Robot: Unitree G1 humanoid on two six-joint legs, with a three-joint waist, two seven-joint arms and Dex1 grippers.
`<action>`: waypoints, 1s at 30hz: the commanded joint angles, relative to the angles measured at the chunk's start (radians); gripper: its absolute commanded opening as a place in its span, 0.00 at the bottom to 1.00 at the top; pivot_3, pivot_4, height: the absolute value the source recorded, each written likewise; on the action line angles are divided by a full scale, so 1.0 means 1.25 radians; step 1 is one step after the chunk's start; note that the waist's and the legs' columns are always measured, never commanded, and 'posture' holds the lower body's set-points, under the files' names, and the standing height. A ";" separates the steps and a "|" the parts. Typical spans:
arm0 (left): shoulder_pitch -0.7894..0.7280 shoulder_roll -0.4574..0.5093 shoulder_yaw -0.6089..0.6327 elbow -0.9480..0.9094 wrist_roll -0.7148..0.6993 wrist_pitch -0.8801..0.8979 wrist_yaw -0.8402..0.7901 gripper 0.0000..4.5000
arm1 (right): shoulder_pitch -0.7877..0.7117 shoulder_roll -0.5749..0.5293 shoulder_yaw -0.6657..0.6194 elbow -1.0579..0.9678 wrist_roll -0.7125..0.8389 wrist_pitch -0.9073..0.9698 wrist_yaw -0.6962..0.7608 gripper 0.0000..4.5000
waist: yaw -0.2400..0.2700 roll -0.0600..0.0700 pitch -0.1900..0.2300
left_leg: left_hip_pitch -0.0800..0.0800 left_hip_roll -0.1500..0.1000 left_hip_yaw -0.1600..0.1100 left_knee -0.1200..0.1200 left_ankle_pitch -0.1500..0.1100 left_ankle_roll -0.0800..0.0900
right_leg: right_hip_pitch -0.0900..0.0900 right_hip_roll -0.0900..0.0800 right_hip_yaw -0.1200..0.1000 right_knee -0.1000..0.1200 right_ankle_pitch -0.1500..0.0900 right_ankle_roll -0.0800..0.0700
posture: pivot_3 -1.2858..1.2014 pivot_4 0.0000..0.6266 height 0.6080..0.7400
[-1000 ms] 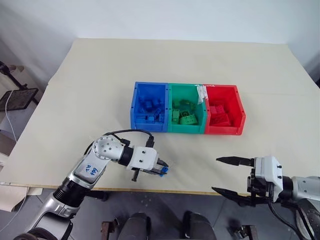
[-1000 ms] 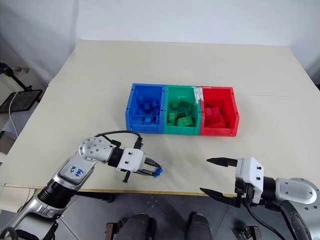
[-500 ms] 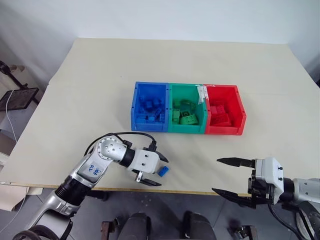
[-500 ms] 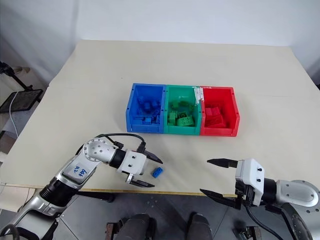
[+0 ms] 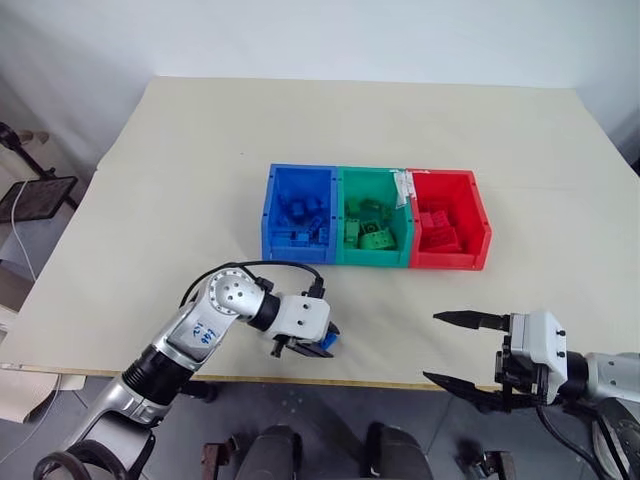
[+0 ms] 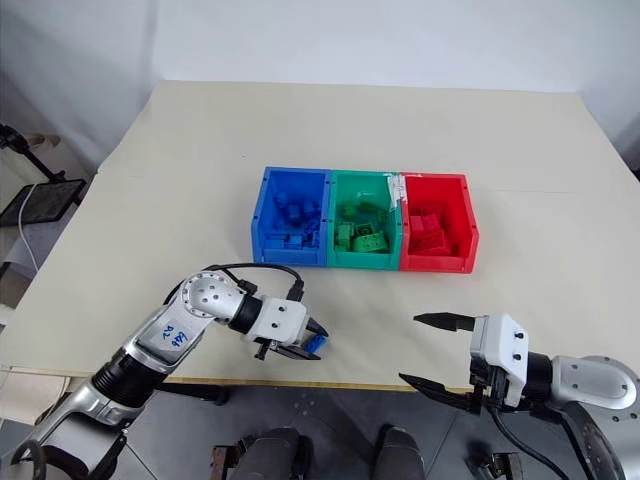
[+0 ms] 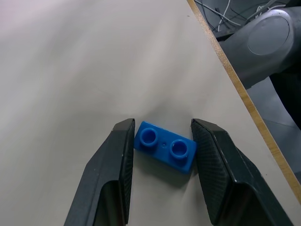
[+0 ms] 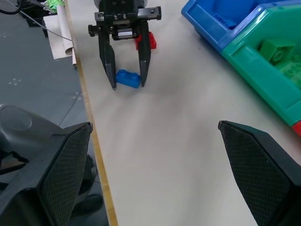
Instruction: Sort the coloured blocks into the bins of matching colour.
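Left wrist view shows the blue block (image 7: 165, 151) lying crosswise between the left pincer's (image 7: 162, 141) fingers, clamped end to end, with bare table toward twelve o'clock.

A robot test room, it seems. A bare pale worktop (image 5: 200, 180) fills the centre. Loose cables (image 7: 221, 14) trail upper right.

**Blue brick between my left fingers, bins beyond**

I see a small blue two-stud block (image 7: 165, 151) lying flat on the table, studs up, between the fingers of my left gripper (image 7: 162, 141), close to both pads. The bins (image 5: 375, 218) sit in a joined row well ahead of that hand: blue nearest its side, green in the middle, red farthest. Each holds a heap of matching bricks.
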 commanded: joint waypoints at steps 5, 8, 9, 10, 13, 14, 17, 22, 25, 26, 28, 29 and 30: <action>0.006 -0.046 0.094 -0.017 -0.086 -0.044 0.056 0.34 | -0.018 0.003 0.001 0.005 0.004 -0.013 0.003 1.00 | 0.002 0.000 0.000 | 0.000 0.000 0.000 0.000 0.000 0.000 | 0.000 0.000 0.000 0.000 0.000 0.000 | 0.52 0.24 1.00; 0.003 -0.082 0.190 -0.014 -0.129 -0.028 0.140 0.34 | -0.021 0.026 -0.029 -0.008 0.037 -0.006 -0.030 1.00 | 0.002 0.000 0.000 | -0.001 0.000 -0.001 0.001 0.000 0.000 | 0.000 0.000 0.000 0.000 0.000 0.000 | 0.52 0.24 1.00; -0.001 -0.093 0.219 -0.011 -0.139 -0.013 0.171 0.34 | -0.024 0.035 -0.038 -0.014 0.050 0.001 -0.044 1.00 | 0.001 0.000 0.000 | -0.001 0.000 -0.001 0.001 0.000 0.000 | 0.000 0.000 0.000 0.000 0.000 0.000 | 0.52 0.24 1.00; -0.011 -0.110 0.250 -0.004 -0.148 -0.001 0.212 0.34 | -0.029 0.043 -0.046 -0.019 0.061 0.007 -0.059 1.00 | 0.000 0.000 0.000 | -0.001 0.000 -0.001 0.000 0.000 0.000 | 0.000 0.000 0.000 0.000 0.000 0.000 | 0.52 0.24 1.00; -0.076 -0.158 0.298 0.057 -0.115 0.045 0.348 0.34 | -0.054 0.066 -0.057 -0.022 0.081 0.021 -0.106 1.00 | 0.003 0.000 0.000 | 0.000 0.000 -0.001 0.001 0.000 0.000 | 0.000 0.000 0.000 0.000 0.000 0.000 | 0.52 0.24 1.00; -0.098 -0.168 0.300 0.082 -0.096 0.062 0.383 0.34 | -0.061 0.070 -0.057 -0.020 0.081 0.023 -0.115 1.00 | 0.005 -0.001 0.000 | 0.000 0.000 -0.001 0.001 0.000 0.000 | 0.000 0.000 0.000 0.000 0.000 0.000 | 0.52 0.24 1.00; -0.168 -0.206 0.305 0.168 -0.071 0.108 0.470 0.34 | -0.079 0.074 -0.052 -0.008 0.070 0.022 -0.131 1.00 | 0.006 -0.001 0.000 | -0.001 -0.001 -0.001 0.001 0.000 0.000 | 0.000 0.000 0.000 0.000 0.000 0.000 | 0.52 0.24 1.00; -0.228 -0.239 0.305 0.244 -0.075 0.146 0.511 0.34 | -0.099 0.077 -0.049 -0.007 0.076 0.030 -0.148 1.00 | 0.001 -0.001 0.000 | -0.001 -0.001 -0.001 -0.001 0.000 0.000 | 0.000 0.000 -0.001 0.000 0.000 0.000 | 0.52 0.24 1.00; -0.232 -0.238 0.319 0.236 -0.089 0.152 0.520 0.55 | -0.107 0.074 -0.048 -0.008 0.080 0.031 -0.149 1.00 | -0.002 -0.001 0.000 | -0.001 -0.001 -0.001 -0.001 0.000 0.000 | -0.001 0.000 -0.002 0.000 0.000 0.000 | 0.52 0.24 1.00; -0.226 -0.226 0.320 0.230 -0.083 0.154 0.523 0.61 | -0.109 0.074 -0.048 -0.006 0.081 0.031 -0.149 1.00 | -0.002 -0.001 0.000 | -0.001 -0.001 -0.001 -0.001 0.000 0.000 | -0.001 0.000 -0.002 0.000 0.000 0.000 | 0.52 0.24 1.00; -0.209 -0.202 0.325 0.218 -0.087 0.152 0.509 0.75 | -0.113 0.075 -0.047 -0.004 0.080 0.031 -0.149 1.00 | -0.002 -0.001 0.000 | -0.001 -0.001 -0.001 -0.001 0.000 0.000 | -0.001 0.000 -0.001 0.000 0.000 0.000 | 0.52 0.24 1.00; -0.192 -0.186 0.334 0.207 -0.100 0.156 0.492 0.81 | -0.117 0.075 -0.043 0.002 0.078 0.029 -0.146 1.00 | -0.002 -0.001 0.000 | -0.001 -0.001 -0.001 -0.001 0.000 0.000 | -0.001 0.000 -0.001 0.000 0.000 0.000 | 0.52 0.24 1.00; -0.175 -0.171 0.347 0.191 -0.117 0.151 0.475 0.88 | -0.124 0.075 -0.038 0.011 0.075 0.026 -0.140 1.00 | -0.005 -0.001 0.000 | -0.001 -0.001 -0.001 -0.001 0.000 0.000 | -0.001 0.000 -0.001 0.000 0.000 0.000 | 0.52 0.24 1.00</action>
